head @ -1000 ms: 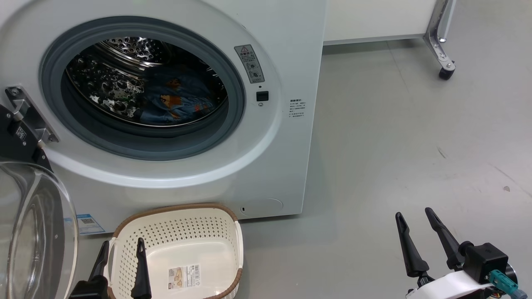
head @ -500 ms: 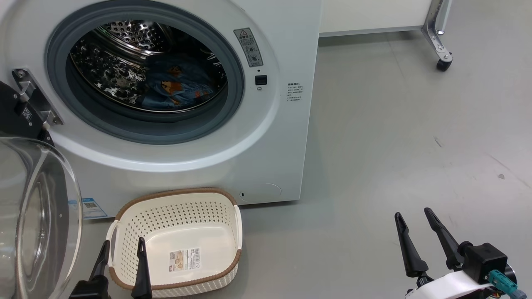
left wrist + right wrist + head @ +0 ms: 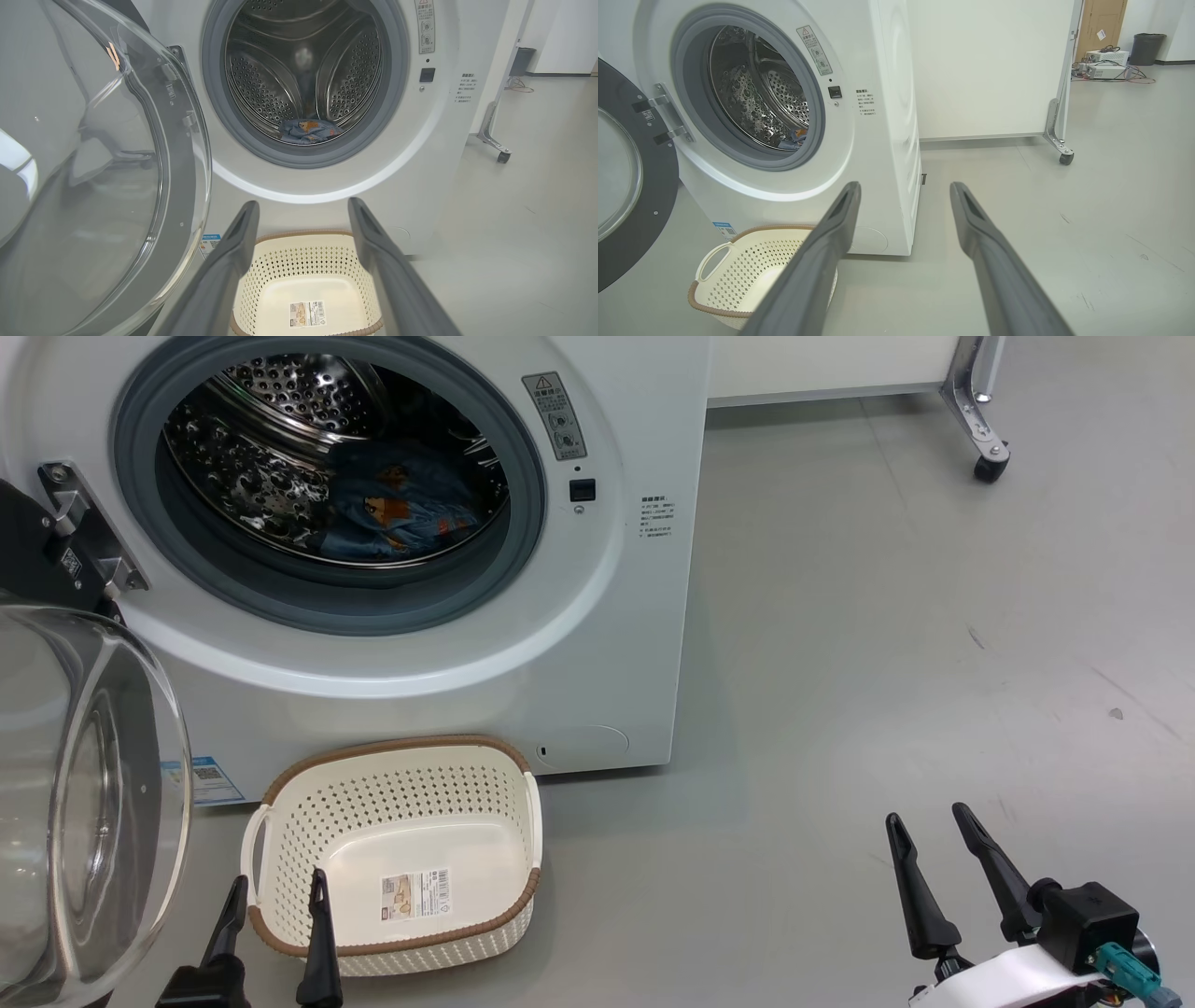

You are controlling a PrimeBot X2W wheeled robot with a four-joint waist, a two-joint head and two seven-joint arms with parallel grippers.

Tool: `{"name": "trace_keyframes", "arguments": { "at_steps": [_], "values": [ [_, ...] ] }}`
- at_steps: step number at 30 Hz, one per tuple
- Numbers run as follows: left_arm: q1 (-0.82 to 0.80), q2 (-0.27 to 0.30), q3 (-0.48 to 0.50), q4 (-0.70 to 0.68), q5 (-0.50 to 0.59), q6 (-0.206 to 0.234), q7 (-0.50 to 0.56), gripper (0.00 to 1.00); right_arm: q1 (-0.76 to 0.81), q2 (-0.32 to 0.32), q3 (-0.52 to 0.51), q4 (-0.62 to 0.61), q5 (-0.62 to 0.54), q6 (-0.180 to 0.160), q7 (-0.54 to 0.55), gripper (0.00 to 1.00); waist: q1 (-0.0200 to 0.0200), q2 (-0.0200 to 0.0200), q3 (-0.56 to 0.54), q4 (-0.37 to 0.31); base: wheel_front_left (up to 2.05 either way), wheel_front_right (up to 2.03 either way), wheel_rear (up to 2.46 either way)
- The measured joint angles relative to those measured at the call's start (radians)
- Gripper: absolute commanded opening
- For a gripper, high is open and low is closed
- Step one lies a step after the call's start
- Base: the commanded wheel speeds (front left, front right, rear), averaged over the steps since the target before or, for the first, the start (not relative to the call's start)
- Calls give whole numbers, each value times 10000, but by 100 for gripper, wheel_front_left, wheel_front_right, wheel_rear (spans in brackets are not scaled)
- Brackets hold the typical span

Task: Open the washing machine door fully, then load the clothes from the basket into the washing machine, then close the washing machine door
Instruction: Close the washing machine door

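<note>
Closing looks the step in hand: the washing machine door (image 3: 84, 784) stands wide at left; the left gripper (image 3: 280, 879), fingers spread and empty, hovers by the empty basket (image 3: 401, 803); the clothes (image 3: 401, 509) lie in the washing machine (image 3: 597, 644). Next, push the door's rim shut. The right gripper (image 3: 925, 814), spread too, hangs over smooth grey floor (image 3: 887, 616) near a castored panel (image 3: 840, 364).

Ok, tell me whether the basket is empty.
Empty: the basket has a bare bottom with just a label; the clothes lie in the drum.
</note>
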Motion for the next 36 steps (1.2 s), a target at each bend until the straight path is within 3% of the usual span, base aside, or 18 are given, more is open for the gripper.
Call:
{"name": "trace_keyframes", "arguments": {
  "at_steps": [21, 36],
  "values": [
    [0, 8, -173, -40, 77, -12, 0, 100, -1, -2, -13, 0, 0, 0, 0, 100, 0, 0, 19, 52, -3, 3, 0],
    [-2, 19, -359, -40, 127, -61, 0, 100, 0, -4, -232, -94, 0, 0, 0, 100, 0, 0, 55, 912, 0, 0, 0]
  ]
}}
